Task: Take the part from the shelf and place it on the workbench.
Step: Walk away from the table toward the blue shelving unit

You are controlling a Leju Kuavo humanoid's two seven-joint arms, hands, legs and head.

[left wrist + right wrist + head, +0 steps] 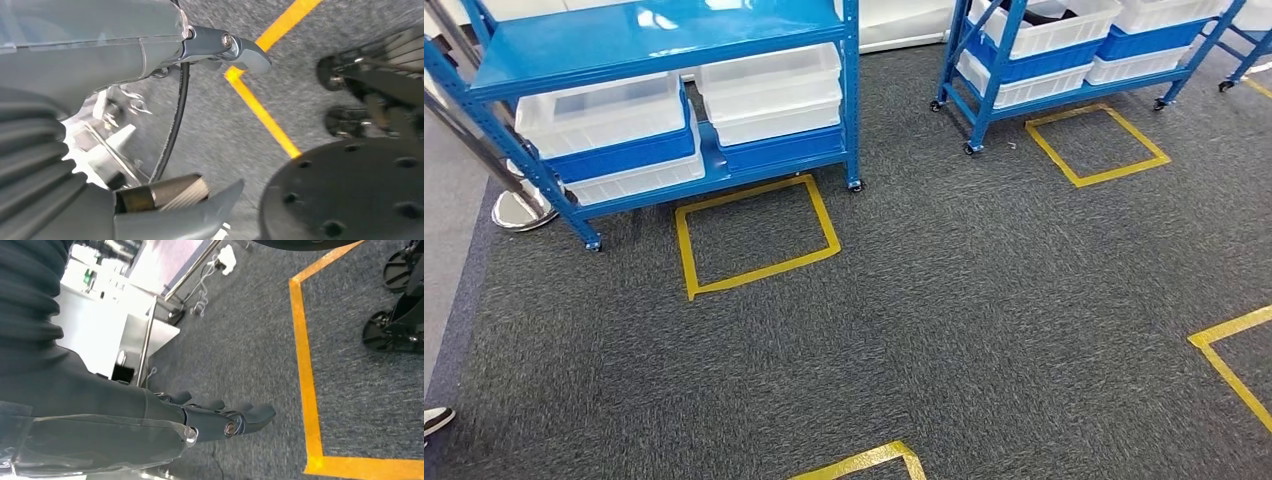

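Note:
Two blue shelves stand ahead on the grey carpet in the head view. The left shelf [664, 35] holds white bins [604, 115] on blue trays. The right shelf [984, 95] carries more white bins, and the top one has something dark [1044, 12] in it; I cannot tell what it is. My left hand [125, 55] hangs over the carpet with its thumb [200, 210] and fingers [245, 52] apart and nothing between them. My right hand [215, 422] also hangs low, fingers stretched out and empty.
Yellow tape squares mark the floor before the left shelf [754, 235] and the right shelf [1096, 145]; more tape lies near me [864, 462]. A metal post base [519, 210] stands left of the shelf. A person's shoe [436, 418] shows at far left.

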